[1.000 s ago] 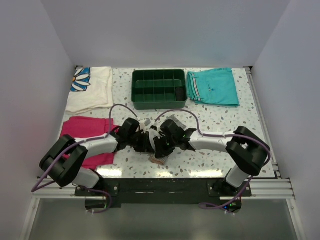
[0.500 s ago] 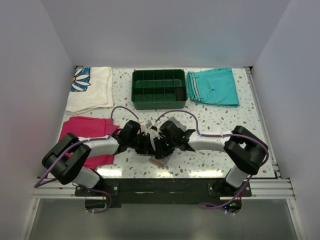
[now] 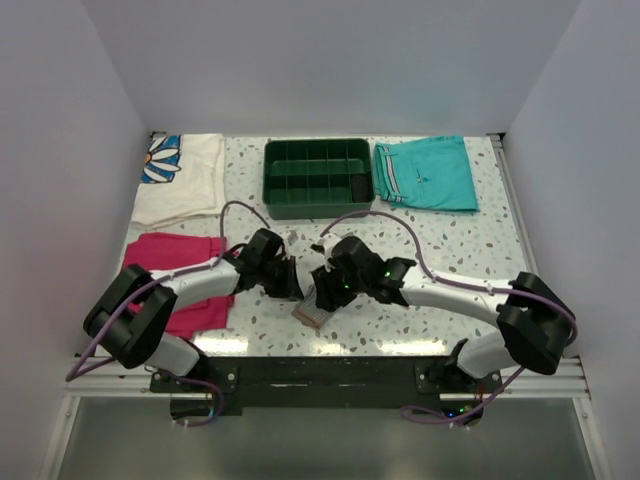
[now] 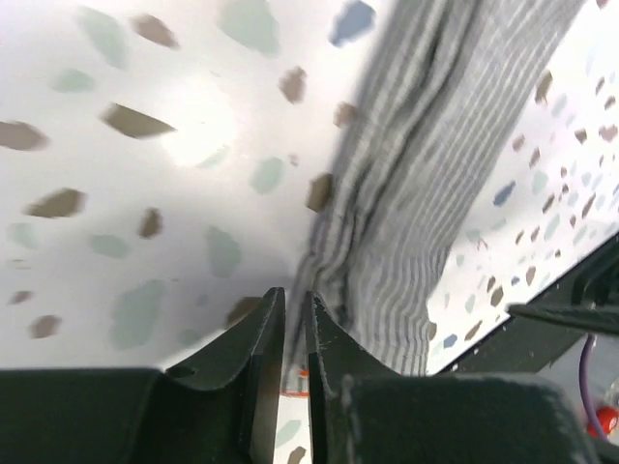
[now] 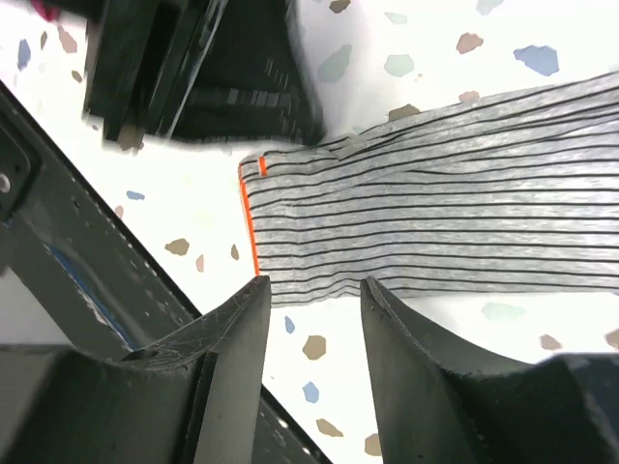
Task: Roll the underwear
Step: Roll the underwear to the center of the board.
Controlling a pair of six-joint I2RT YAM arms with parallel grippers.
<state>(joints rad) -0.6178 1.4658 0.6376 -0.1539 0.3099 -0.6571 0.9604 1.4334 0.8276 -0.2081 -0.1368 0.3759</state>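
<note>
- The underwear [image 3: 312, 314] lies on the bench [image 3: 460, 250] near the middle of its near edge. It is a long grey-and-white striped strip with thin orange-red trim along one short end.
- The left pincer [image 4: 288, 314] sits at a corner of that trimmed end. Its jaws are almost together, with only a thin slit between them. The cloth's edge runs into the slit and a speck of orange trim shows there, but it is not pinching the underwear. The rest of the strip stretches away from its tips across the bench.
- The right pincer [image 5: 311, 295] stands with its jaws well apart and holds nothing. The trimmed end lies just beyond its 2 fingers [image 5: 227, 338], and the strip's long edge spans the gap between them. I cannot tell whether the tips touch the cloth.
- Both pincers crowd over the same end of the strip.
- A magenta cloth [image 3: 165, 255] lies by the left edge.
- A green tray [image 3: 318, 208] stands at the middle of the far edge.
- Teal shorts [image 3: 425, 175] lie just beside the tray, toward the far right corner.
- A white towel with a flower print [image 3: 185, 185] lies in the far left corner.
</note>
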